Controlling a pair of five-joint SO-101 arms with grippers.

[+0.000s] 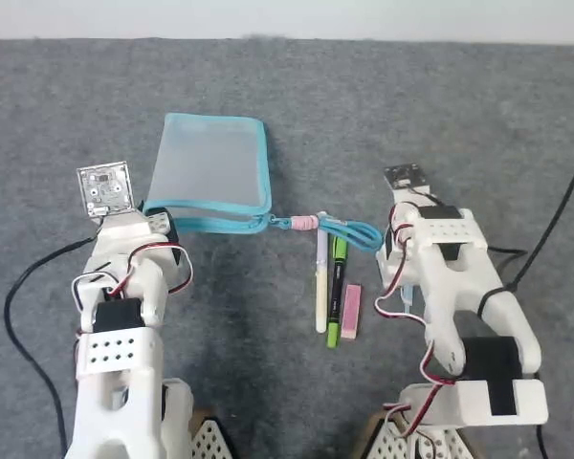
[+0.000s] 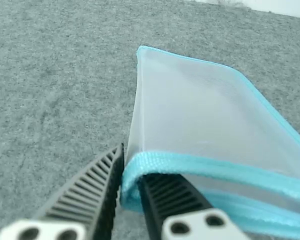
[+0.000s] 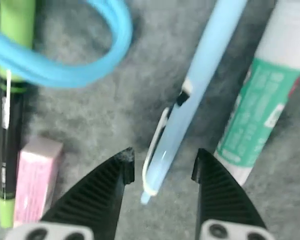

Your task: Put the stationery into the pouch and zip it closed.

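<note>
The translucent pouch (image 1: 210,167) with teal edging lies flat at the back left, its open zipper side toward the arms. My left gripper (image 2: 130,187) is shut on the teal rim (image 2: 190,165) at the pouch's near left corner (image 1: 163,222). A white pen (image 1: 321,282), a green highlighter (image 1: 336,287) and a pink eraser (image 1: 350,311) lie side by side mid-table. My right gripper (image 3: 162,170) hangs open low over a light blue pen (image 3: 200,95), one finger on each side of its clip end. A glue stick (image 3: 262,105) lies just beside that pen.
A blue wrist strap (image 1: 359,232) loops from the pink zipper pull (image 1: 304,223) across the tops of the pens, and shows as a blue loop (image 3: 65,65) near the highlighter (image 3: 10,30). Black cables (image 1: 555,220) trail along the grey carpet at both sides.
</note>
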